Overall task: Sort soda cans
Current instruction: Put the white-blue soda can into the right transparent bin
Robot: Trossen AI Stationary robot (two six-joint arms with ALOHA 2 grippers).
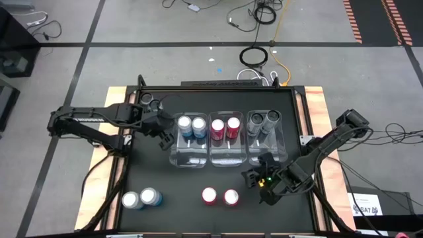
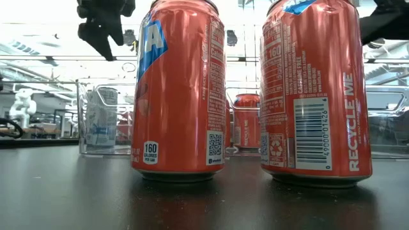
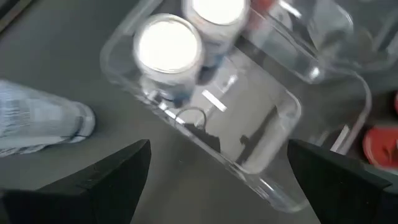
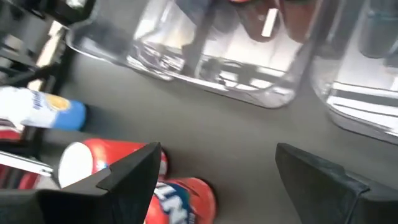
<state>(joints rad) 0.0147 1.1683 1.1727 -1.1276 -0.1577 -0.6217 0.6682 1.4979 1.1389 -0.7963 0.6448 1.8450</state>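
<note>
Two red cans [image 2: 177, 89] stand nearest the low camera on the tabletop [image 1: 172, 198], loose and unsorted. We see the right gripper [image 4: 214, 180] with jaws spread wide and empty, those cans just ahead of them. Left gripper [image 3: 217, 180], jaws wide and empty, hangs over the clear bin [image 3: 261, 124] holding two blue cans [image 3: 169, 46]; two more blue cans [image 1: 140, 198] wait well off. Risk, probably: a jaw clips the neighbouring can, toppling it.

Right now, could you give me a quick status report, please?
Left gripper open beside blue bin. Right gripper open, empty. Two red cans, two blue cans unsorted.
</note>
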